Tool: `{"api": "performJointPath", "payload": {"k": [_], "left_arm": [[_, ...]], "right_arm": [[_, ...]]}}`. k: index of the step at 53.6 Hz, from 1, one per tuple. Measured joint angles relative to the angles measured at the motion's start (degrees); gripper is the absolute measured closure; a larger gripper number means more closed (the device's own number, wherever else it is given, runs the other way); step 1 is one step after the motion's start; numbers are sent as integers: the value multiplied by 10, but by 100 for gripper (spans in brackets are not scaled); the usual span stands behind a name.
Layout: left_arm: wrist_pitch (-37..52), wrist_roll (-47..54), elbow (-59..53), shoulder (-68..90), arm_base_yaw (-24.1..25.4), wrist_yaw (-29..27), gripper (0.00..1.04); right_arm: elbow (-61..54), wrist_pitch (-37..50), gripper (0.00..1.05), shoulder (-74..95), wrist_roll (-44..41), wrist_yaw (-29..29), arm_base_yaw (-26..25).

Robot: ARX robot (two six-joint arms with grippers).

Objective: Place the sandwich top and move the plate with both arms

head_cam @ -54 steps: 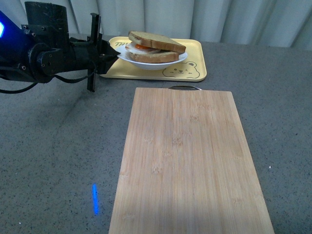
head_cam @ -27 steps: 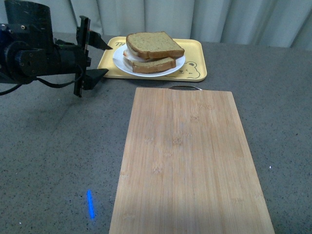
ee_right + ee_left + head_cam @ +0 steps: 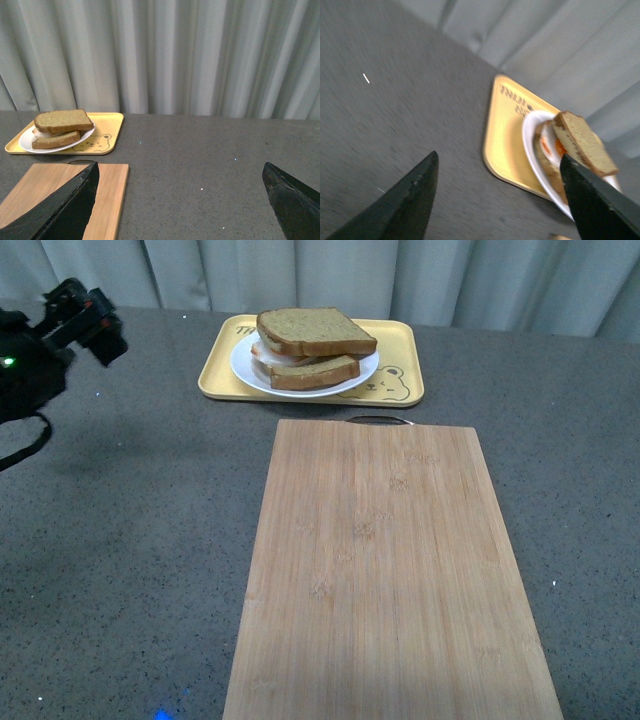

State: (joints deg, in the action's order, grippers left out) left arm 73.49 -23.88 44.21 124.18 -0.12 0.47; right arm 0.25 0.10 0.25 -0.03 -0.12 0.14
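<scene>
The left end effector [image 3: 500,200] has its two dark fingers spread wide apart with nothing between them; its arm [image 3: 45,345] sits at the far left of the grey surface [image 3: 130,540], well apart from the food. The right end effector [image 3: 182,200] is likewise spread wide and empty, and it does not appear in the front view.

The sandwich top [image 3: 315,331] lies flat on the stack, covering a pale filling with a touch of orange-red and a lower slice [image 3: 315,372] of the same brown bread. The stack rests on the plate [image 3: 245,370], round and white, which stands inside the yellow tray [image 3: 400,350] at the far middle of the surface. The tray bears a small bear drawing at its near right corner, just beside the plate's rim.

A wooden cutting board [image 3: 385,570] lies just near of the tray, apart from it, with its metal handle at the far edge, and stretches to the near edge of the front view. Pale curtains [image 3: 165,55] hang behind the surface.
</scene>
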Motion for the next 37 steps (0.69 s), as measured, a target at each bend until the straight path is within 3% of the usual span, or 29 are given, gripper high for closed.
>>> {"api": "performJointPath", "payload": {"k": [6, 21, 26, 31, 37], "left_arm": [[60, 130, -59, -57, 1, -3, 55], [66, 142, -88, -86, 0, -3, 100], [63, 160, -123, -113, 0, -4, 101], [50, 200, -252, -241, 0, -4, 101], [32, 219, -327, -356, 0, -4, 101]], "right_arm": [[0, 0, 9, 0, 0, 0, 0], [0, 0, 9, 0, 0, 0, 0], [0, 0, 9, 0, 0, 0, 0], [0, 0, 9, 1, 0, 0, -1], [0, -1, 9, 0, 0, 0, -1]]}}
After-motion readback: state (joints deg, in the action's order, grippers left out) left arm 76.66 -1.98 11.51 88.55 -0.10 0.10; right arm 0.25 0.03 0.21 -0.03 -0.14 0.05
